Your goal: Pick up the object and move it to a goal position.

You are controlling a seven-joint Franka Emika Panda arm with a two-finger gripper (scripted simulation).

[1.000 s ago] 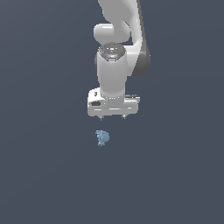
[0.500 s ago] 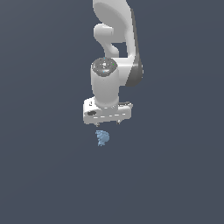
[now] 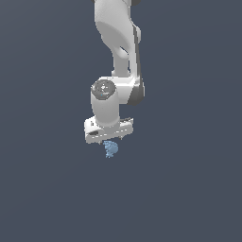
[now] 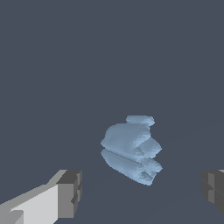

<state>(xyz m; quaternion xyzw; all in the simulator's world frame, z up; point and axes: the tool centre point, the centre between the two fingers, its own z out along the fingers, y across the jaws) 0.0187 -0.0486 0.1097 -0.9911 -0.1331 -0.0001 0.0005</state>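
The object [image 3: 111, 149] is a small light-blue lumpy thing lying on the dark grey floor. In the exterior view it shows just under the white hand, partly covered by it. My gripper [image 3: 109, 140] hangs right above it, tilted, its fingertips hard to make out there. In the wrist view the object [image 4: 132, 149] lies between and beyond the two grey fingertips [image 4: 70, 193], which stand wide apart and touch nothing. The gripper [image 4: 142, 190] is open.
Only the plain dark grey floor [image 3: 189, 189] surrounds the object. The white arm [image 3: 118, 52] rises above the hand toward the top of the exterior view.
The hand has come down and shifted toward the exterior view's left, tilting as it went. It now sits just over the object. The object has not moved.
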